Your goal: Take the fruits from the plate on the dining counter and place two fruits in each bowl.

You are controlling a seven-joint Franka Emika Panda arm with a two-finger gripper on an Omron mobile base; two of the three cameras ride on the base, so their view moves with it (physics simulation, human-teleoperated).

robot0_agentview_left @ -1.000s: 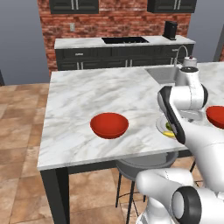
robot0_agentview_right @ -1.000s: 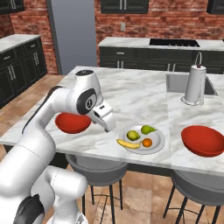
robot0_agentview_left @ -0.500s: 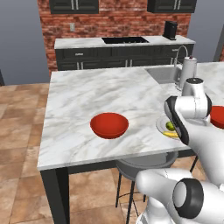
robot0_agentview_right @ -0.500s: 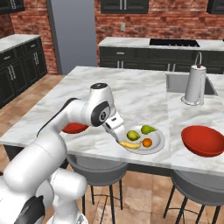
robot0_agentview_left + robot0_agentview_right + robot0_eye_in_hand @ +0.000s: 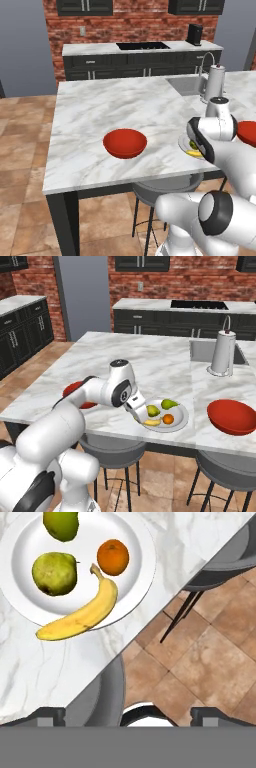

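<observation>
On the dining counter (image 5: 150,361) lies the pale plate (image 5: 179,411) holding a yellow banana (image 5: 151,422), two green pears (image 5: 153,411) (image 5: 169,404) and an orange (image 5: 168,418). My gripper (image 5: 136,409) hovers open over the plate's near left edge with nothing between its fingers. In the hand view the plate (image 5: 22,552), the banana (image 5: 80,617), a pear (image 5: 54,573) and the orange (image 5: 113,557) lie ahead of the open gripper (image 5: 129,714). One red bowl (image 5: 125,142) sits left of the plate, another red bowl (image 5: 232,416) to its right.
A paper towel roll (image 5: 222,353) stands beside the sink (image 5: 200,351) at the back right of the counter. Grey stools (image 5: 110,443) (image 5: 225,468) stand under the front edge, over the tiled floor (image 5: 210,657). The dark-cabinet counter (image 5: 175,311) runs along the brick wall.
My arm has swung right, away from the left bowl, and brought the hand down to the plate's edge. The gripper has stayed open. The fruits have not moved.
</observation>
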